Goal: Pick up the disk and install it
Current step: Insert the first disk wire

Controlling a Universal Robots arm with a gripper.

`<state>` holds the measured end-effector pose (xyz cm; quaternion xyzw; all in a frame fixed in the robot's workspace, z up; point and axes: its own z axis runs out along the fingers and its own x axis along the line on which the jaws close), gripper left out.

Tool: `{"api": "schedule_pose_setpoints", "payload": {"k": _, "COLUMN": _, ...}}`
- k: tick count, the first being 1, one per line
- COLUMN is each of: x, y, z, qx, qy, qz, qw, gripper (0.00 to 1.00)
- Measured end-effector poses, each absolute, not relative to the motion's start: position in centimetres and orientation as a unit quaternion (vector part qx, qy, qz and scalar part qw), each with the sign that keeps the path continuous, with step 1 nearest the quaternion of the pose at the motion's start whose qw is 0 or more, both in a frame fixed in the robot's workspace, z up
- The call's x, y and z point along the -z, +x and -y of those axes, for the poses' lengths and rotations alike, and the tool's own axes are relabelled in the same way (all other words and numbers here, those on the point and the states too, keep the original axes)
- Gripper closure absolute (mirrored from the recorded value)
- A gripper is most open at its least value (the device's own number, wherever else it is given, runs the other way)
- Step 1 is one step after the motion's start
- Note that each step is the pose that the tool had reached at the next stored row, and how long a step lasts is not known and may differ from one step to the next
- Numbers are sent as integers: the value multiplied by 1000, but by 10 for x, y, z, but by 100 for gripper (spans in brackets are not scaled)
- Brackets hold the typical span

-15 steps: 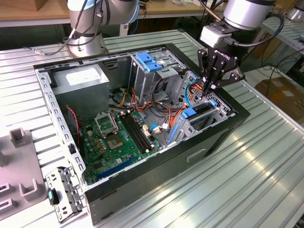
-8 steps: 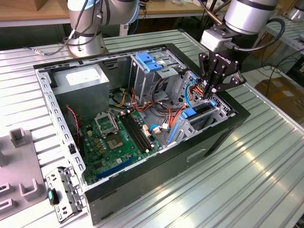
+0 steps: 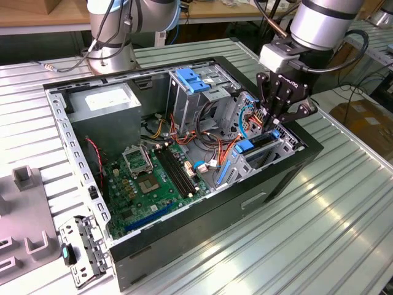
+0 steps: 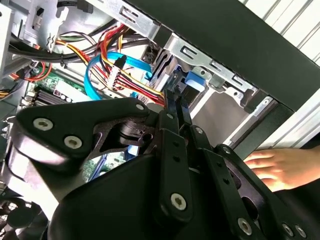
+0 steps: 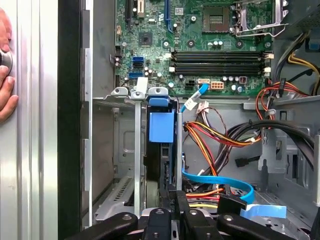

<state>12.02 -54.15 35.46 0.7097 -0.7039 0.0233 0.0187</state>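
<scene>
The disk (image 5: 161, 167) stands on edge inside the metal drive cage (image 5: 125, 150) at the case's front corner, with its blue side bracket (image 5: 161, 125) facing up. In the exterior view the disk (image 3: 255, 145) sits low in that cage on the exterior view's right. My gripper (image 3: 271, 126) hangs straight over it, its fingers drawn together at the disk's far end. Both wrist views show the gripper (image 4: 176, 102) (image 5: 175, 200) with almost no gap between its black fingertips, which are by the disk's edge. Contact with the disk is hidden.
The open computer case (image 3: 295, 163) holds a green motherboard (image 3: 147, 178), a grey power-supply box (image 3: 107, 101), a second cage with a blue latch (image 3: 193, 80) and loose coloured cables (image 5: 215, 135). A person's hand (image 4: 275, 167) rests on the table beside the case. Grey fixtures (image 3: 24, 178) lie at the exterior view's left.
</scene>
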Motion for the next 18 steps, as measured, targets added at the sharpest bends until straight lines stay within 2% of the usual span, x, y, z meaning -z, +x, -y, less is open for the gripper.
{"api": "schedule_pose_setpoints", "payload": {"k": 18, "x": -348, "y": 119, "z": 543, "qx": -23, "qy": 710, "qz": 704, "qw": 19, "gripper": 84}}
